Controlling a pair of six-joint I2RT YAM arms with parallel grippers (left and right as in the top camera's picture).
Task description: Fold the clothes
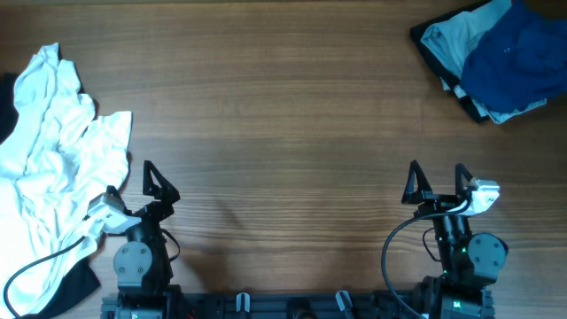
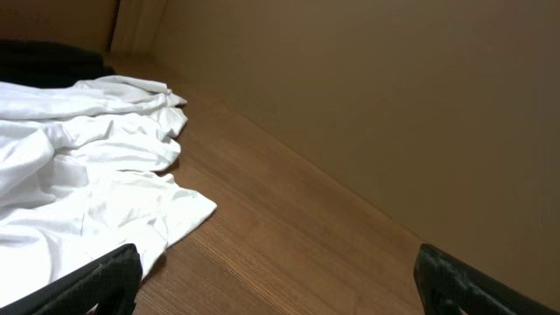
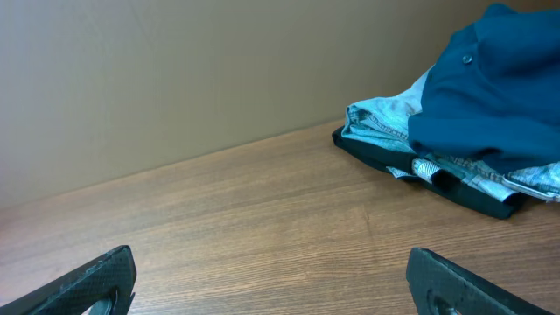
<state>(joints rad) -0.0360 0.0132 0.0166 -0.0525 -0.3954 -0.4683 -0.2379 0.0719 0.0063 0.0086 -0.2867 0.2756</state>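
A crumpled white shirt (image 1: pixel 53 151) lies at the table's left edge; in the left wrist view the white shirt (image 2: pixel 79 166) spreads just ahead and left of the fingers. A deep-blue T-shirt (image 1: pixel 514 58) sits on a pile at the far right corner, and the right wrist view shows the blue T-shirt (image 3: pixel 490 96) ahead to the right. My left gripper (image 1: pixel 133 180) stands open beside the white shirt's near edge, holding nothing. My right gripper (image 1: pixel 438 182) is open over bare wood near the front edge, far from the pile.
Under the blue T-shirt lie pale denim jeans (image 1: pixel 452 40) and a black garment (image 3: pixel 455 188). Dark fabric (image 1: pixel 75 283) shows beneath the white shirt at the front left. The wooden table (image 1: pixel 283 115) stretches between the two piles. A plain wall (image 2: pixel 394 96) rises behind it.
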